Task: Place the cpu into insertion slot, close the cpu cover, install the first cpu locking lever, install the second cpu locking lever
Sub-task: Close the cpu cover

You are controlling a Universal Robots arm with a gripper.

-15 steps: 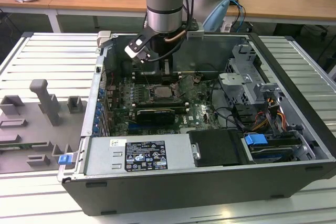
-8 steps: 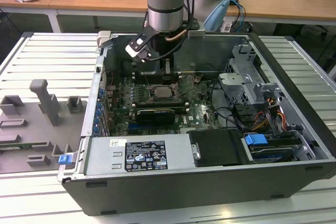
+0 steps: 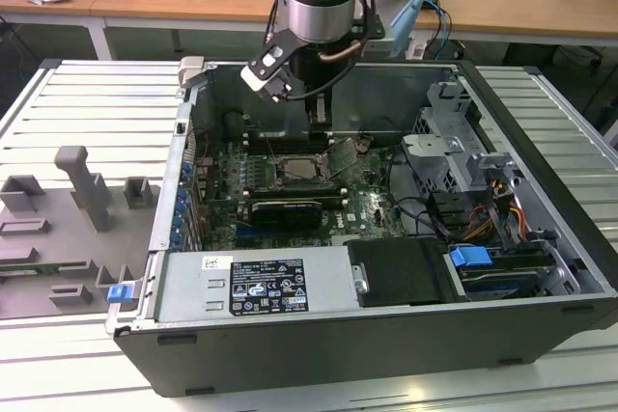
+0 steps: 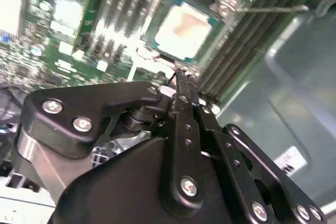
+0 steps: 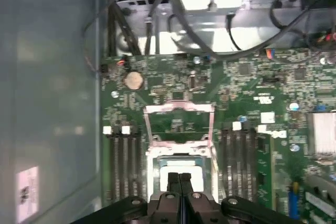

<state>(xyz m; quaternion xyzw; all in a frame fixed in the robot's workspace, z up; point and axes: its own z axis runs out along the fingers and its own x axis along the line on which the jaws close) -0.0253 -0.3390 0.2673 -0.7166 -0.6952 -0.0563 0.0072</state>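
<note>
The second wrist view shows one cpu (image 4: 184,30) seated in the insertion slot (image 4: 224,8); the first wrist view shows one cpu cover (image 5: 178,109) raised. The gripper (image 5: 179,177) has its two fingers pressed together, empty.

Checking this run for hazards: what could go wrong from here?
1. The hand hangs shut close over the cpu seated in the insertion slot; descending further may scratch or shift it.
2. The cpu cover stands open near the hand; a sideways move might catch and bend it.
</note>
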